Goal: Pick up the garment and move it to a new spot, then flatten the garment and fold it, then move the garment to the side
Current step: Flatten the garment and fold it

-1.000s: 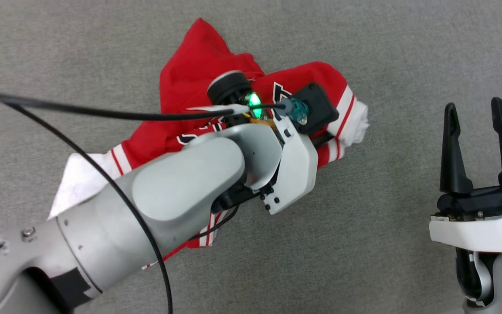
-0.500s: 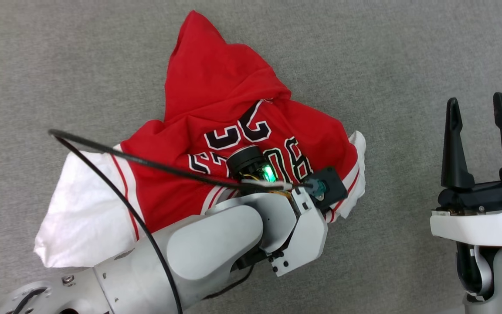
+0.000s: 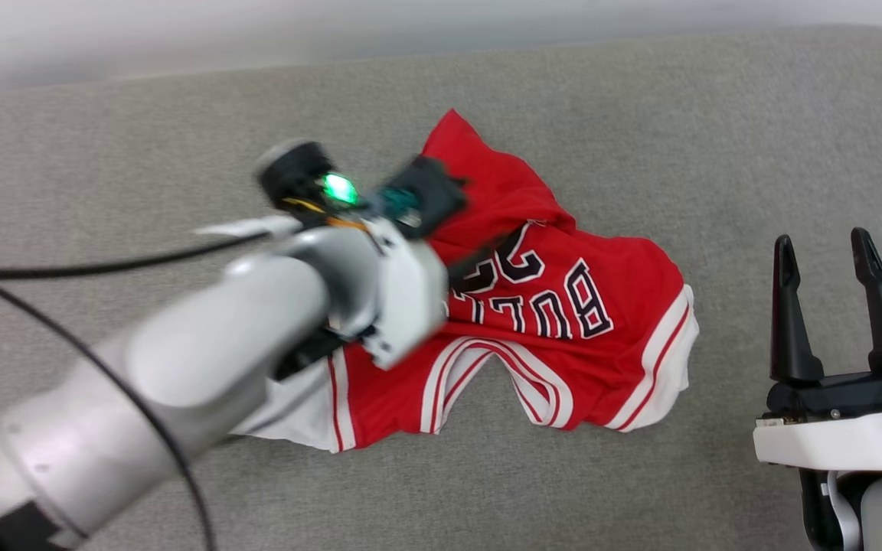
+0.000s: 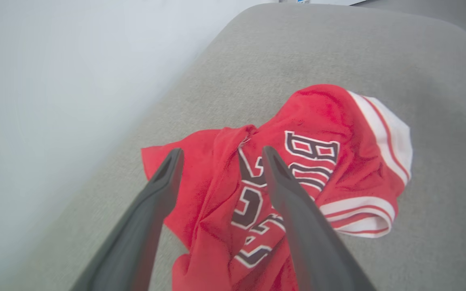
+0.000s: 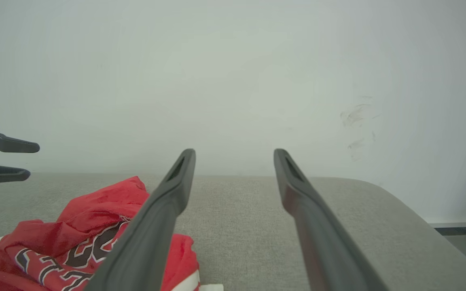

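**A:** What's the biggest thing there?

**B:** A grey pad [image 3: 678, 130] covered in coarse woven cloth, flat on top with a rounded corner. Behind it is a smooth pale wall [image 5: 233, 60] with a few faint scuffs.

**A:** And the garment?

**B:** The garment [image 3: 563, 337] lies crumpled on the pad, about mid-way across and to the left of the right gripper [image 3: 821, 239]. It is soft red knit, bunched into ridges at its far end and flatter toward the robot. The printed side faces up. The lettering [image 3: 556, 306] is blocky, black with white edging. The neckline [image 3: 502, 367] is a curved band of red and white stripes on the side nearest the robot. A white sleeve [image 3: 667, 360] with the same striped trim sits at the garment's right edge.

**A:** The arms?

**B:** The left arm [image 3: 204, 360] is a smooth pale-grey shell, blurred, reaching across the garment's left part, with a thin black cable [image 3: 66, 269] trailing off it.

**A:** Is either claw gripping?

**B:** No. The left gripper [image 4: 221, 150] hangs above the garment with its long, matte dark fingers [image 4: 297, 218] spread and nothing between them. The cloth lies below, apart from them. The right gripper's jaws are also apart and empty. It stands beside the garment without touching it.
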Controlling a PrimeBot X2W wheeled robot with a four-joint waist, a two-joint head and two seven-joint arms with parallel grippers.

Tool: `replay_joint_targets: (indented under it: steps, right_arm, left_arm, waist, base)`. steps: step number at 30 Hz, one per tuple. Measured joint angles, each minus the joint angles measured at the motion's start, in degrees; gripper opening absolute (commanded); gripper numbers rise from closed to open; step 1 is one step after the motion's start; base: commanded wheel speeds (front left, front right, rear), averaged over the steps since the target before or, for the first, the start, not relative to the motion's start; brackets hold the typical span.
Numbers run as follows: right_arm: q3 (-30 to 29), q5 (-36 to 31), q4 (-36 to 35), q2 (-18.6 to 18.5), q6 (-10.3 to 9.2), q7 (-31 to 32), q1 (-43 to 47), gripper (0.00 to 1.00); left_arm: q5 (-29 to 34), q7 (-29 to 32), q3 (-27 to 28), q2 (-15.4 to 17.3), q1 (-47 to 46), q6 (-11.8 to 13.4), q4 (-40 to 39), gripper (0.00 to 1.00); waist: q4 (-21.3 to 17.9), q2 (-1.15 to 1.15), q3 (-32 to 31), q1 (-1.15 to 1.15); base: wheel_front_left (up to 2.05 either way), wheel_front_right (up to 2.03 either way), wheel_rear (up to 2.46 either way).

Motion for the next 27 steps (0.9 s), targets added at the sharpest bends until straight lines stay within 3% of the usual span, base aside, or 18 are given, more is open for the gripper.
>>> replay_joint_targets:
  steps: [4, 10, 14, 20, 27]
  right_arm:
    - [-0.09, 0.00, 0.10, 0.00, 0.00, 0.00, 0.65, 1.00]
    - [0.09, 0.01, 0.04, 0.00, 0.00, 0.00, 1.15, 1.00]
    - [-0.02, 0.01, -0.26, 0.00, 0.00, 0.00, 1.16, 1.00]
    - [0.02, 0.00, -0.57, 0.00, 0.00, 0.00, 0.86, 1.00]
    - [0.43, -0.40, -0.67, 0.00, 0.00, 0.00, -0.47, 1.00]
  left_arm:
    - [-2.19, 4.56, 1.55, 7.23, -0.71, 0.64, -1.55, 1.00]
    - [-9.33, 17.70, 1.00, 17.58, 1.60, 0.96, -4.48, 1.00]
    - [-14.54, 24.82, 0.45, 22.49, 3.69, 1.04, -6.19, 1.00]
    - [-19.63, 29.87, -0.69, 25.01, 6.96, 1.81, -5.72, 1.00]
    - [-19.36, 30.81, -2.86, 22.96, 9.90, 1.78, -0.63, 1.00]
  waist:
    - [1.26, 0.00, -1.68, 0.00]
    - [1.99, 0.00, -2.50, 0.00]
    - [2.16, 0.00, -1.94, 0.00]
    - [2.12, 0.00, -0.26, 0.00]
    - [1.14, 0.00, 1.92, 0.00]
  base:
    - [0.00, 0.00, 0.00]
    - [0.00, 0.00, 0.00]
    - [0.00, 0.00, 0.00]
    - [0.00, 0.00, 0.00]
    - [0.00, 0.00, 0.00]
